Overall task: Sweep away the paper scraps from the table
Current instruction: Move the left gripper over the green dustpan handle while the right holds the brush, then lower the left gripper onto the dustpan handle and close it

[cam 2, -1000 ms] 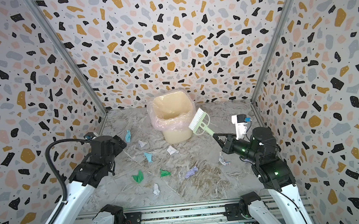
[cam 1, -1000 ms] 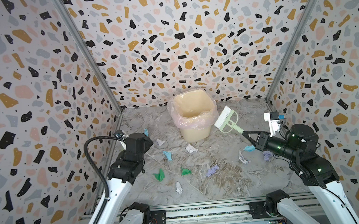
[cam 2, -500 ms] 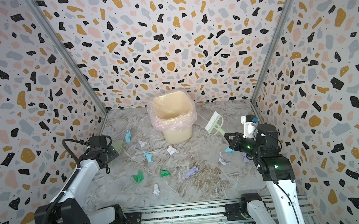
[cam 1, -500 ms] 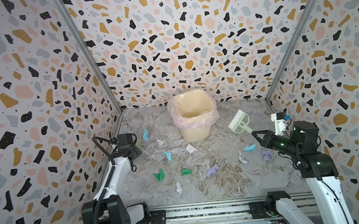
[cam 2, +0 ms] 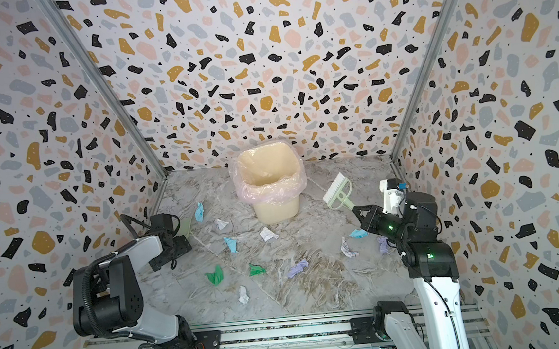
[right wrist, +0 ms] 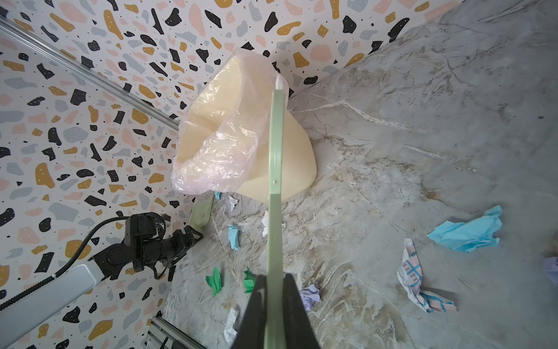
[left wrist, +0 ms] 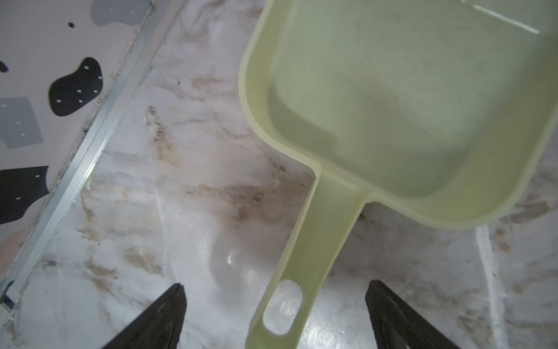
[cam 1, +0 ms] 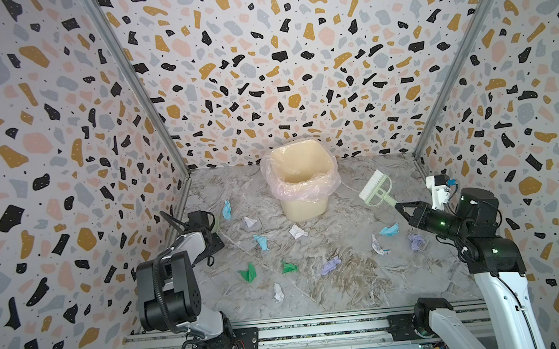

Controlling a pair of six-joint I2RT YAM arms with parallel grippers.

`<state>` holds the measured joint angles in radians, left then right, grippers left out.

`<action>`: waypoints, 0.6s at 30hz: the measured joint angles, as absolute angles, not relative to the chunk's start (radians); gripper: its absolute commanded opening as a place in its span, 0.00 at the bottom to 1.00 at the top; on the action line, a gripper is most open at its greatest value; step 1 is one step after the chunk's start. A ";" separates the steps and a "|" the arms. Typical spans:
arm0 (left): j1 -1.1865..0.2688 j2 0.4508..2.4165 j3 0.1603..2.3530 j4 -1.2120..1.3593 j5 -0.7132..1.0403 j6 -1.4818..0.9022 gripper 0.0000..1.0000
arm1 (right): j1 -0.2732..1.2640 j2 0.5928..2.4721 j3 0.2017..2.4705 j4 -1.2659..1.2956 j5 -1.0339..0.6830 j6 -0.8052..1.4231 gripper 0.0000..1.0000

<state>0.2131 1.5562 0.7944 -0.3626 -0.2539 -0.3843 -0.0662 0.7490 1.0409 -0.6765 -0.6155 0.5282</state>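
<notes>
Two tools: the brush [cam 1: 374, 188] is clamped by its handle in my right gripper [cam 1: 401, 206], bristles raised off the table [cam 1: 332, 300] beside the bin [cam 1: 300, 180]. The dustpan [left wrist: 392, 105] lies on the table by the left wall, not yet picked up.
Left side: my left gripper [left wrist: 274, 287] stands wide, one finger on each side of the dustpan's handle. Neither finger touches it, as far as I can see.
Litter: the paper scraps [cam 1: 263, 242] are all on the table, scattered from near the dustpan across the middle to under my right arm. None shows in the dustpan.
Step in hand: taking up the dustpan, I judge; sweeping has not begun.
Next move: close squarely on the handle just above its hanging hole, then set the pan's lip flat by the nearest scraps so the brush can push them in.
Risk: the handle looks thin and smooth, so an off-centre pinch may let the pan pivot.
</notes>
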 measured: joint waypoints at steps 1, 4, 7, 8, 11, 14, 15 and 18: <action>0.213 1.559 0.794 -0.362 -0.244 -0.383 0.92 | -0.068 0.750 1.041 -0.677 -0.617 0.528 0.00; 0.213 1.559 0.794 -0.354 -0.213 -0.381 0.91 | -0.068 0.755 1.041 -0.676 -0.618 0.528 0.00; 0.213 1.554 0.794 -0.346 -0.176 -0.381 0.90 | -0.068 0.761 1.041 -0.672 -0.620 0.528 0.00; 0.213 1.551 0.794 -0.342 -0.165 -0.381 0.89 | -0.068 0.763 1.040 -0.671 -0.621 0.529 0.00; 0.213 1.542 0.794 -0.333 -0.134 -0.381 0.88 | -0.068 0.768 1.040 -0.666 -0.623 0.529 0.00; 0.213 1.532 0.794 -0.331 -0.109 -0.381 0.86 | -0.068 0.768 1.039 -0.664 -0.625 0.529 0.00; 0.213 1.529 0.794 -0.329 -0.101 -0.381 0.86 | -0.068 0.768 1.039 -0.662 -0.625 0.529 0.00; 0.213 1.518 0.794 -0.327 -0.077 -0.382 0.83 | -0.068 0.769 1.039 -0.659 -0.626 0.529 0.00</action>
